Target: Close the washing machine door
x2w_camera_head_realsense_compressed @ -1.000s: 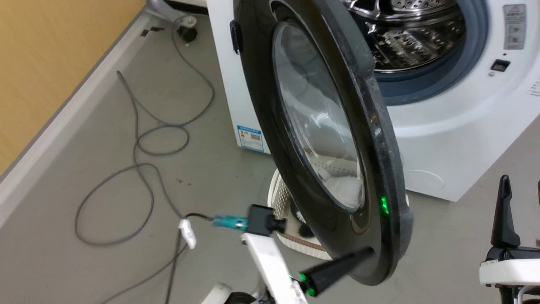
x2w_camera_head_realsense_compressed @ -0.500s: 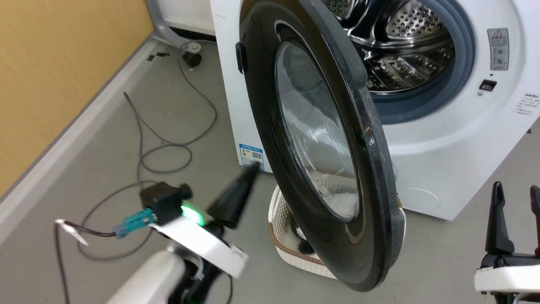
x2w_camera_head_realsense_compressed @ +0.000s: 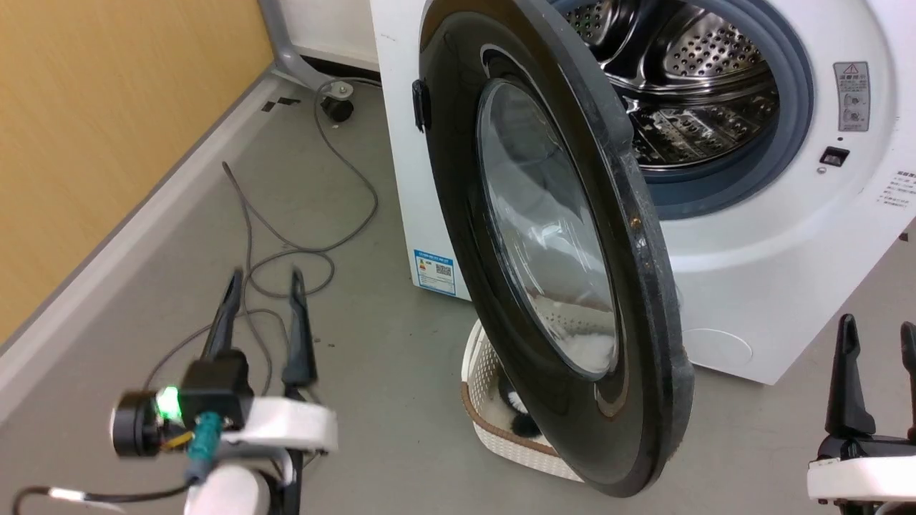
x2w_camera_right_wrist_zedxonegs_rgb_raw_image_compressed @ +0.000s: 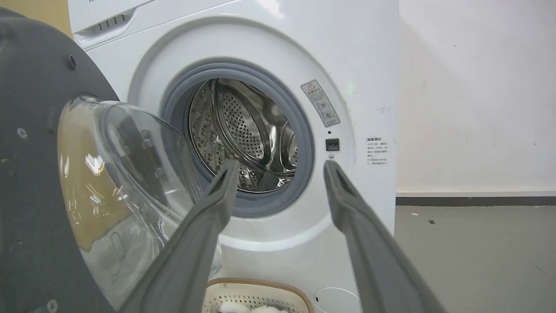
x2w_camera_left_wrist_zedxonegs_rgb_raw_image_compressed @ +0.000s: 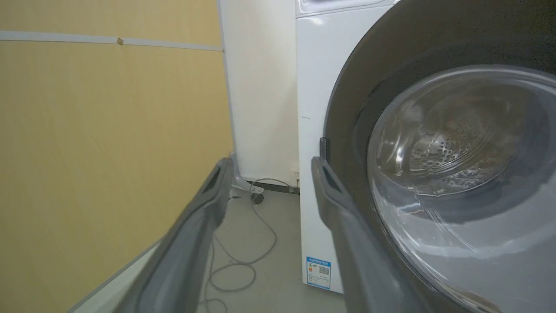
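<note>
The washing machine door [x2w_camera_head_realsense_compressed: 558, 272] stands about half open, its black rim edge-on to me and its glass bowl bulging toward the drum. Behind it, the white washing machine [x2w_camera_head_realsense_compressed: 758, 236] shows its steel drum [x2w_camera_head_realsense_compressed: 687, 79] and blue-grey gasket. My left gripper [x2w_camera_head_realsense_compressed: 265, 280] is open well above the floor, well left of the door and touching nothing. In the left wrist view this left gripper [x2w_camera_left_wrist_zedxonegs_rgb_raw_image_compressed: 270, 163] points past the machine's side, with the door [x2w_camera_left_wrist_zedxonegs_rgb_raw_image_compressed: 434, 182] to its right. My right gripper [x2w_camera_head_realsense_compressed: 879, 329] is open at the lower right. In its own view the right gripper [x2w_camera_right_wrist_zedxonegs_rgb_raw_image_compressed: 281, 165] faces the drum [x2w_camera_right_wrist_zedxonegs_rgb_raw_image_compressed: 247, 130].
A cream plastic basket [x2w_camera_head_realsense_compressed: 481, 372] sits on the floor under the door's lower edge. Grey cables [x2w_camera_head_realsense_compressed: 286, 243] loop across the floor left of the machine. A wood-coloured wall [x2w_camera_head_realsense_compressed: 107, 107] with a pale skirting runs along the left. A white wall [x2w_camera_right_wrist_zedxonegs_rgb_raw_image_compressed: 478, 95] stands right of the machine.
My left arm has swung away from the door's bottom rim to the left, and its fingers now point up the view. The head camera has shifted slightly. The door still stands half open.
</note>
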Controlling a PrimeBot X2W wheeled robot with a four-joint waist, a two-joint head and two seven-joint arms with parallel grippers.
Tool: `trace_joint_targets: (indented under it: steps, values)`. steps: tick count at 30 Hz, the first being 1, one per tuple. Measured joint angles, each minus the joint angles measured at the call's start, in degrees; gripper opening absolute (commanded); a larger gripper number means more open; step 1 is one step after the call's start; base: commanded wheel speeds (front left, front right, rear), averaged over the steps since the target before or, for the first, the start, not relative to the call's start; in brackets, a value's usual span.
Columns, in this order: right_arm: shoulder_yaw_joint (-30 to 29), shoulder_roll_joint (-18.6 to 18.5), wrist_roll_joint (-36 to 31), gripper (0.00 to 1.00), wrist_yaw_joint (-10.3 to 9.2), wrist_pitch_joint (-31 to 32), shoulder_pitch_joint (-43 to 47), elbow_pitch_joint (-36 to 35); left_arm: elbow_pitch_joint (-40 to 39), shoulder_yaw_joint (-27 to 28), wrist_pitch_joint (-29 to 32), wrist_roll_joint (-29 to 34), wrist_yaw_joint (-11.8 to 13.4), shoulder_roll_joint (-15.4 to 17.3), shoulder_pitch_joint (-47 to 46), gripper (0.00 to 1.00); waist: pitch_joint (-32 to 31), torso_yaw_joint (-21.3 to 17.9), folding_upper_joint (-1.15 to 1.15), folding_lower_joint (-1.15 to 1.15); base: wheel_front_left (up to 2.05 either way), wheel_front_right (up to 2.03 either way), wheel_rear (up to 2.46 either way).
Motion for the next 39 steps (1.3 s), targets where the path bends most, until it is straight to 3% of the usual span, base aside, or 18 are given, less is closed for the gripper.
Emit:
trace_joint_targets:
  steps: [6, 7, 8, 19, 27, 33, 39]
  values:
    - [0.5, 0.0, 0.1, 1.00, 0.00, 0.0, -0.1, -0.1, 1.7, 1.3, 0.0, 3.5, -0.1, -2.1, 3.7, 1.00, 0.0, 0.2, 0.00, 0.00, 0.00, 0.00, 0.00]
    - [0.4, 0.0, -0.1, 0.38, 0.00, 0.0, -0.3, -0.4, 1.7, 1.4, 0.0, 4.0, -0.4, -2.3, 4.0, 1.00, -0.1, 0.2, 0.00, 0.00, 0.00, 0.00, 0.00]
    - [0.3, 0.0, -0.1, 0.00, 0.00, 0.0, -0.5, -0.8, 1.6, 1.6, 0.0, 4.3, -0.7, -2.5, 4.4, 1.00, -0.1, 0.3, 0.00, 0.00, 0.00, 0.00, 0.00]
    - [4.4, 0.0, 7.8, 0.00, 0.00, 0.0, -9.8, -13.8, 0.2, 4.0, 0.0, 6.5, -3.6, -4.9, 5.3, 1.00, -0.4, 0.7, 0.00, 0.00, 0.00, 0.00, 0.00]
    - [15.8, -0.2, 15.7, 0.00, 0.00, -0.1, -13.7, -24.6, -0.4, 5.4, 0.0, 7.8, -4.7, -5.7, 5.5, 1.00, -0.7, 0.8, 0.00, 0.00, 0.00, 0.00, 0.00]
    - [30.4, -7.3, 20.3, 0.00, 0.00, -0.1, -13.6, -25.9, -0.5, 6.3, 0.0, 8.4, -5.1, -5.9, 6.4, 1.00, -1.1, 0.6, 0.00, 0.00, 0.00, 0.00, 0.00]
    - [44.3, -15.4, 20.6, 0.00, 0.00, -0.1, -13.6, -23.5, -0.6, 6.7, 0.0, 9.0, -5.2, -6.1, 7.1, 1.00, -1.3, -0.3, 0.00, 0.00, 0.00, 0.00, 0.00]
